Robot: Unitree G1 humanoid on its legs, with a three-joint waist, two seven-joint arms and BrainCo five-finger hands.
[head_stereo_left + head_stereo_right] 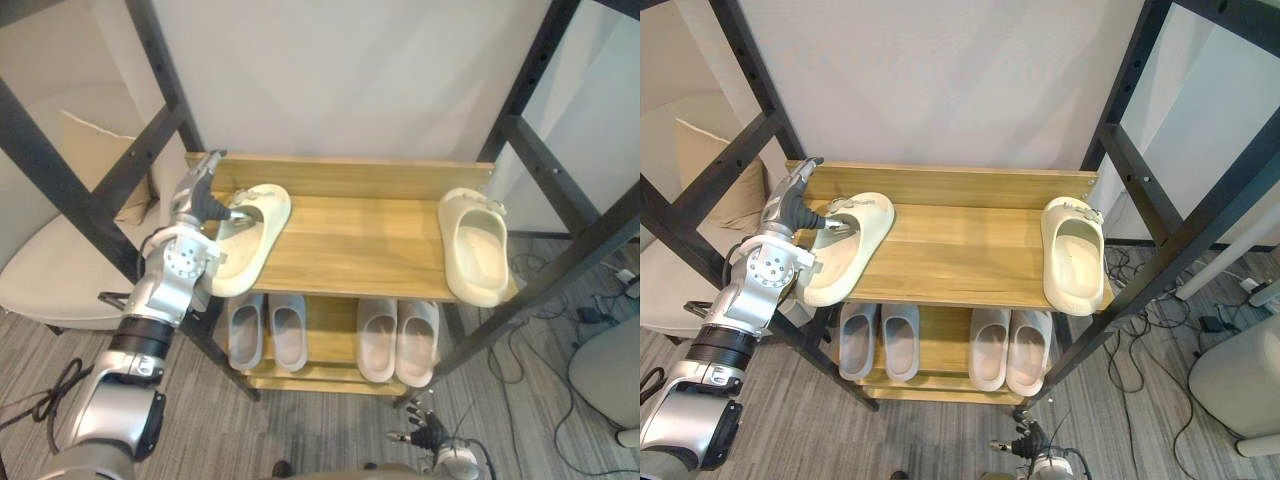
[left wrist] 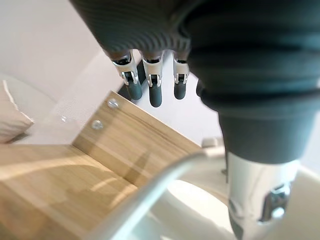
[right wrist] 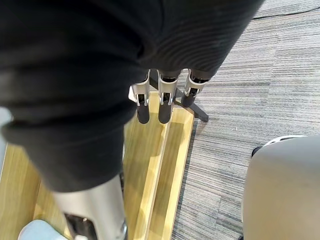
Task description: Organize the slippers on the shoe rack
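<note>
Two cream slippers lie on the rack's top shelf [image 1: 350, 245], well apart, one at each end. The left slipper [image 1: 250, 245] lies at an angle, and its near end sticks out past the shelf's front edge at the left corner. The right slipper [image 1: 478, 250] lies front to back at the right end, opening upward, and its near end also passes the front edge.

The left hand [image 1: 200, 205] is at the far end of the left slipper, with dark fingertips clear of the slipper's upper. In the left wrist view its fingers [image 2: 155, 92] are straight, side by side and clear of the slipper, pointing toward the rack's back board [image 2: 145, 145]. The thumb [image 2: 255, 185] reaches down apart from them beside the slipper's opening. No closed hold on the slipper can be confirmed.

On the lower shelf stand two pale grey pairs, toes forward: one pair [image 1: 246, 332] at left, one pair [image 1: 378, 338] at right.

The right hand [image 1: 430, 435] hangs low in front of the rack, near the carpet [image 1: 300, 430]. Its fingers [image 3: 164, 107] are straight and relaxed, holding nothing.

Black frame posts [image 1: 160, 60] stand on both sides of the rack. A pale chair [image 1: 50, 270] sits to the left.
</note>
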